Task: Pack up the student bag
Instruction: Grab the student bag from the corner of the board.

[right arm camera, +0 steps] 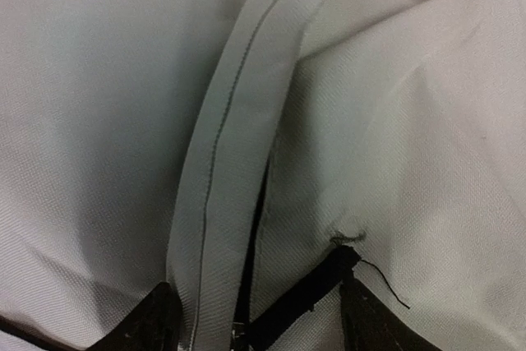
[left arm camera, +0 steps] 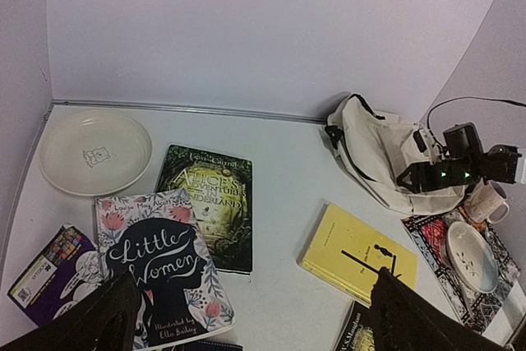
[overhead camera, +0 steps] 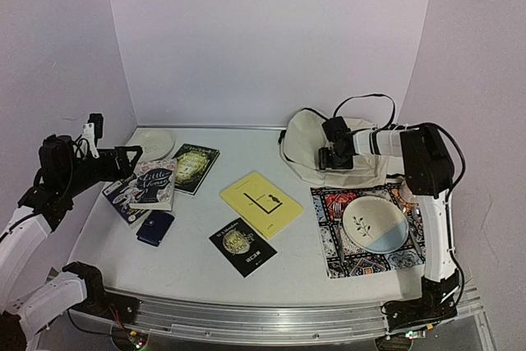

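Where the desk (overhead camera: 197, 277) meets the back wall at its far right, the student bag (overhead camera: 308, 150) lies slumped on its side, cream fabric uppermost, with a black strap looped at its left edge. It sits just behind the patterned mat (overhead camera: 329, 203).

Right pincer (right arm camera: 265, 318): directly over the bag, pointed down into the fabric. Its two dark fingers stand parted, astride a stitched fold of the cream cloth and a black strap end. A gap shows between the fold and the right-hand finger, so no clamp on the bag is seen.

Left pincer (left arm camera: 259, 322): spread wide and holding nothing. It is raised above the left side of the desk, over the cluster of books.

Other items noted:
- cream plate (overhead camera: 152, 143), far left corner, flat on the desk.
- "Alice" book (overhead camera: 196, 168), dark green cover, just right of that plate.
- "Little Women" book (overhead camera: 154, 184), overlapping a colourful book (overhead camera: 122, 199) beneath it.
- dark blue case (overhead camera: 155, 228), just in front of those two.
- yellow book (overhead camera: 261, 203), mid-desk, lying at an angle.
- black book (overhead camera: 243, 246), in front of the yellow one and close to it.
- two-tone dish (overhead camera: 374, 223), white and pale blue, resting on the mat.
- mug (left arm camera: 489, 200), tilted, at the mat's far edge beside the bag.
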Robot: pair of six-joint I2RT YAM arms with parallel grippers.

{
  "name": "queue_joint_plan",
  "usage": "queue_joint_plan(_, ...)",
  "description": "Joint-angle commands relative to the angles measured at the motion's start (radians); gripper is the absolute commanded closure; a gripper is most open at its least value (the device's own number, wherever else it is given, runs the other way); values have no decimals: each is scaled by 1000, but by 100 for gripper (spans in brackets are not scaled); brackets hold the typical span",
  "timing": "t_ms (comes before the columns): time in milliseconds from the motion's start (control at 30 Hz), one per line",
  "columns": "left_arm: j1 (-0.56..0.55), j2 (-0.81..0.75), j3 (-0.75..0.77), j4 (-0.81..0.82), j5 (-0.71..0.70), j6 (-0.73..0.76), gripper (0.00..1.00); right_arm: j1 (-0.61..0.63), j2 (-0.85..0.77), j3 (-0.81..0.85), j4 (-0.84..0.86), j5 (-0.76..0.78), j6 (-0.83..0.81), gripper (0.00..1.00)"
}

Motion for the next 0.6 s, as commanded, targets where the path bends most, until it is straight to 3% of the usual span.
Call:
queue_joint_plan(0, 2, 9, 38, 42, 23, 10, 1, 1, 61, 57, -97, 46, -15, 43)
queue_joint_plan(267, 2, 20, 38, 43, 29, 12, 1, 3, 36, 72, -83, -51, -141, 86)
queue_joint_plan(400, 2, 23, 37, 42, 32, 11, 1, 11, -45, 72, -52, -130, -225, 99)
queue_joint_plan(567, 3, 36, 40, 42, 42, 11, 1, 23, -144, 82, -32, -239, -327, 100)
